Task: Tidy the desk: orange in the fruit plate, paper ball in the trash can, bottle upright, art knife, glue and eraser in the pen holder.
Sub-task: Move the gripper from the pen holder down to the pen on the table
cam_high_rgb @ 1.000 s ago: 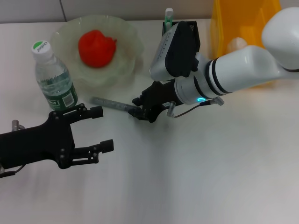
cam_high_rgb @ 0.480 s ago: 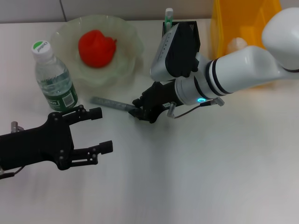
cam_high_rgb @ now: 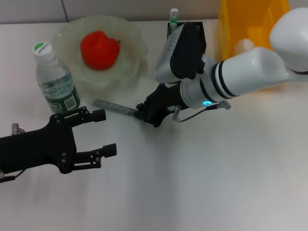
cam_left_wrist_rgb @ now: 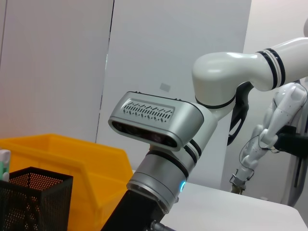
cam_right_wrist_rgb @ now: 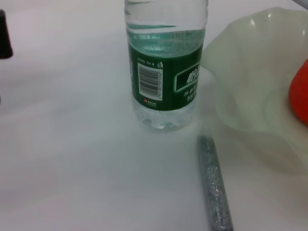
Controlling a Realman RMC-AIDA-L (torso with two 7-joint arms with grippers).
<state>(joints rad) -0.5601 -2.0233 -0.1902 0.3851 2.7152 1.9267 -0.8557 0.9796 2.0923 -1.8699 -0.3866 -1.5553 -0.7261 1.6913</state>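
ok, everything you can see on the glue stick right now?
The glue is a slim grey pen-shaped stick with a speckled, glittery surface, lying flat on the desk. It sits between the upright bottle and the right gripper, just in front of the fruit plate. The gripper is at its near end; whether it is gripped cannot be told.

**Task items on the tabletop**

Orange (cam_high_rgb: 99, 49): red-orange, sits in the pale green wavy-rimmed fruit plate (cam_high_rgb: 132, 57) at the far side of the white tabletop (cam_high_rgb: 216, 183). Bottle (cam_high_rgb: 54, 79): clear, green label, upright beside the plate. Glue (cam_high_rgb: 114, 107): slim grey stick lying flat near the plate's front rim. Pen holder (cam_left_wrist_rgb: 33, 199): black mesh, mint-green art knife (cam_high_rgb: 173, 17) standing in it. Trash can (cam_high_rgb: 252, 21): yellow, paper ball (cam_high_rgb: 243, 45) inside.
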